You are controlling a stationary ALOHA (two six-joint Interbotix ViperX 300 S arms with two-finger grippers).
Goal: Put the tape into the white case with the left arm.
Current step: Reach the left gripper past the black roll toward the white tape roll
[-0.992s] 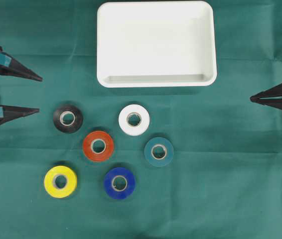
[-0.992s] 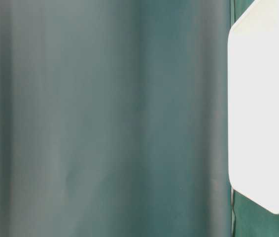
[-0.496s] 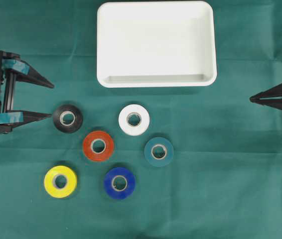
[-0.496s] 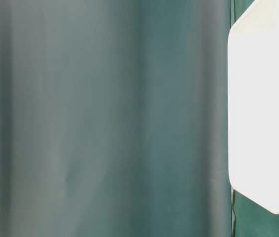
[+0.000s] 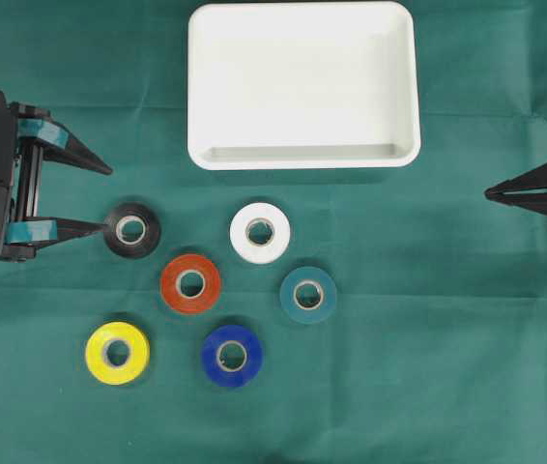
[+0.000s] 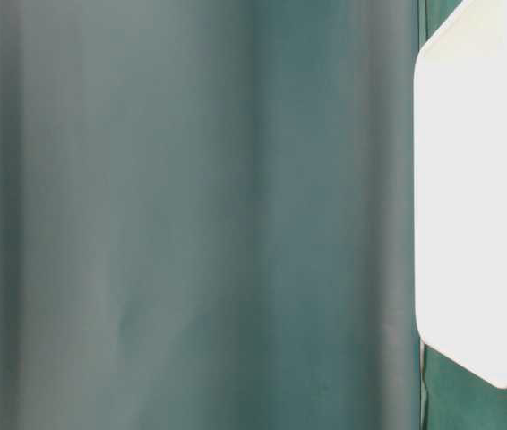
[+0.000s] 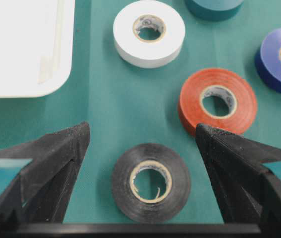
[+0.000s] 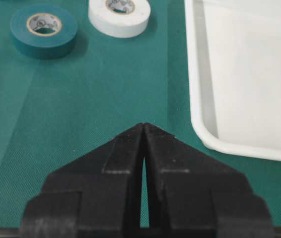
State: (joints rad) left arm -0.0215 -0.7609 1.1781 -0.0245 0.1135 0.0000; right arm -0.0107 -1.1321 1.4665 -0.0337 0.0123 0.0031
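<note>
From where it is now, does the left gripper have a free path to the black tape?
Probably yes. The left gripper is open, the black tape lies flat between its fingers, and the red tape sits apart to one side.

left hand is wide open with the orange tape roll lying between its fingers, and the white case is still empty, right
Not quite. The roll between the fingers of the open left hand is the black tape roll, not the orange one, as the left wrist view shows. The white case is indeed empty.
</note>
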